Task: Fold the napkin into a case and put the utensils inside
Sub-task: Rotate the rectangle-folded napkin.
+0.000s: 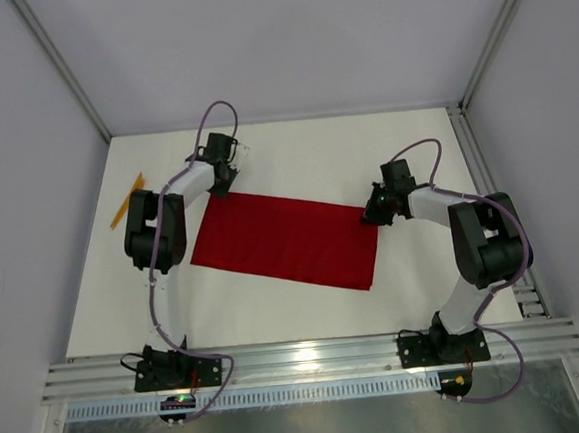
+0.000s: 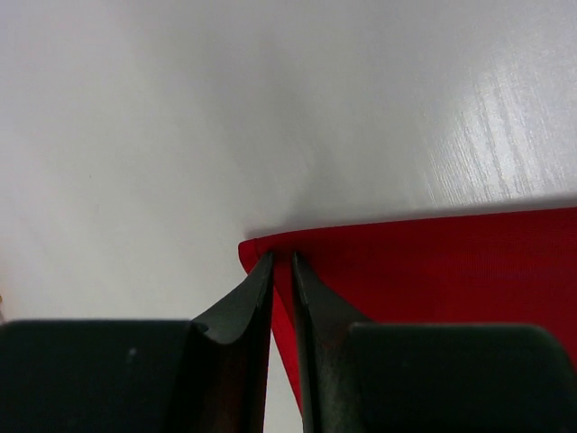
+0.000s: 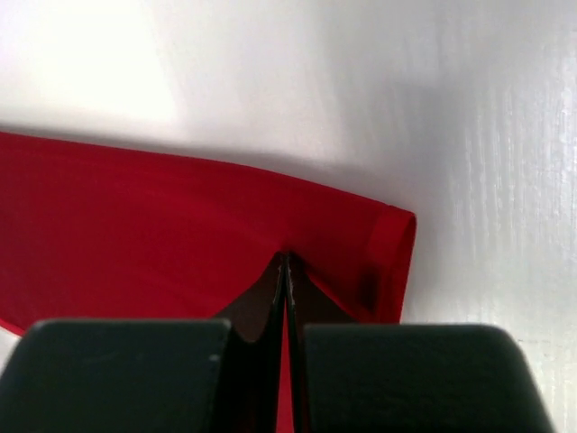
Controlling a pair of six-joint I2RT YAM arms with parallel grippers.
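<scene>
Napkin lies flat on tabletop, a red rectangle. Left gripper jaws pinch its far-left corner; right gripper jaws clamp the far-right corner. Utensils well apart at left.

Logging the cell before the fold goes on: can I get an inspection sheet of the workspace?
Surface: white table, no stains seen.
Job's things: red napkin spread flat, not yet a case; orange utensils by the table's left edge, apart from it.
Clutter: nothing seen.
Grippers: left gripper pinches the napkin's far left corner; right gripper shut on its far right corner.
Cables: purple cables loop above both arms, clear of the cloth.
Surroundings: white walls, metal rail along the near edge.
</scene>
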